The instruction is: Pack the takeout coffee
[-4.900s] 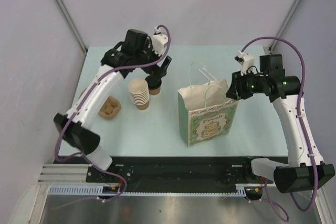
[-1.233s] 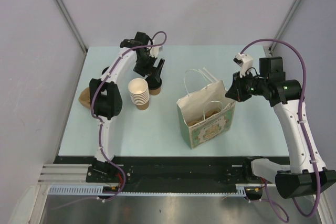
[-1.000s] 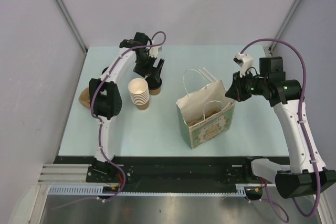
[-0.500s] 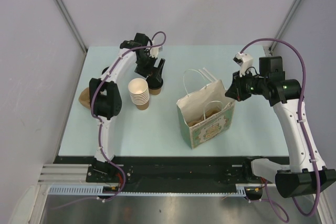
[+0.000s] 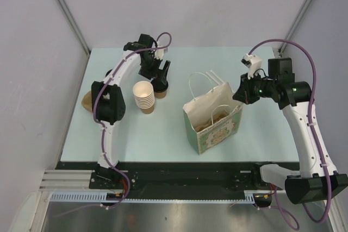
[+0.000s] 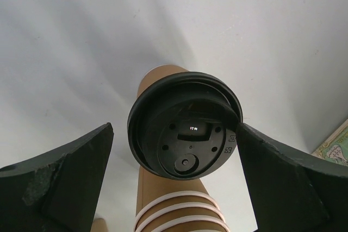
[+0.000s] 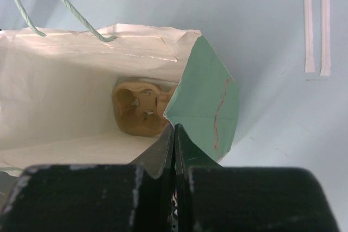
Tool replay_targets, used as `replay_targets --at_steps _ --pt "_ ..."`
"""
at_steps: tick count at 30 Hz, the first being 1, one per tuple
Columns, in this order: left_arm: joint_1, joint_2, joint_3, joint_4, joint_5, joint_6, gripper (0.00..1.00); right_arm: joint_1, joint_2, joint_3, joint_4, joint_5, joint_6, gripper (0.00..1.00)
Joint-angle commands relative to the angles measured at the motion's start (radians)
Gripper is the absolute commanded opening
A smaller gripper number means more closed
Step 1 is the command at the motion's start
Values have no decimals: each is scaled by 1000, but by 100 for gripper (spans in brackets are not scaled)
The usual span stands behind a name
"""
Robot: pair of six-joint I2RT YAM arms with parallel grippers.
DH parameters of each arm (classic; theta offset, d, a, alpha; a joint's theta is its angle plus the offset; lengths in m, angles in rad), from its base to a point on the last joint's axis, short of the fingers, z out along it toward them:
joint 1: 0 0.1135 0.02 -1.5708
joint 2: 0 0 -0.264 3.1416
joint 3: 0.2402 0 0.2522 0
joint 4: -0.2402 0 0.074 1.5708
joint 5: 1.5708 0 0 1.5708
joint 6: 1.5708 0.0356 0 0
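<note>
The takeout coffee (image 6: 185, 129), a brown paper cup with a black lid, stands upright on the table (image 5: 159, 86). My left gripper (image 6: 174, 134) hangs open over it, one finger on each side of the lid and neither pressing it; from above the gripper (image 5: 160, 75) covers most of the cup. The green and white paper bag (image 5: 212, 118) stands open in the middle. My right gripper (image 7: 174, 129) is shut on the bag's rim at its right corner (image 5: 239, 95). A brown pulp cup carrier (image 7: 141, 110) lies at the bottom of the bag.
A stack of lidless brown cups (image 5: 144, 97) stands just left of the coffee, its white rims (image 6: 179, 210) close under the lid. Two wrapped straws (image 5: 217, 77) lie behind the bag. A brown object (image 5: 87, 100) is partly hidden beside the left arm's elbow.
Since the earliest frame the left arm's elbow has come down and the bag has been pulled wider open, showing its inside. Nothing visibly moves over the last second.
</note>
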Motion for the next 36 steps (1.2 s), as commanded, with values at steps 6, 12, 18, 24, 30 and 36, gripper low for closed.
replay_targets --at_steps 6,12,18,24,30,36 --pt "9 -64 35 -11 -34 7 100 6 -9 9 23 -20 18 0" --pt "8 -81 35 -17 -3 12 100 10 -14 9 20 -22 23 0" --pt "8 -85 35 -19 2 16 99 14 -20 9 22 -22 24 0" --pt "3 -89 26 -26 5 32 100 15 -23 11 22 -20 27 0" --pt "-4 -82 5 -16 -26 42 100 14 -23 9 26 -19 31 0" --pt "-17 -72 -9 -20 -32 61 99 17 -25 9 26 -17 34 0"
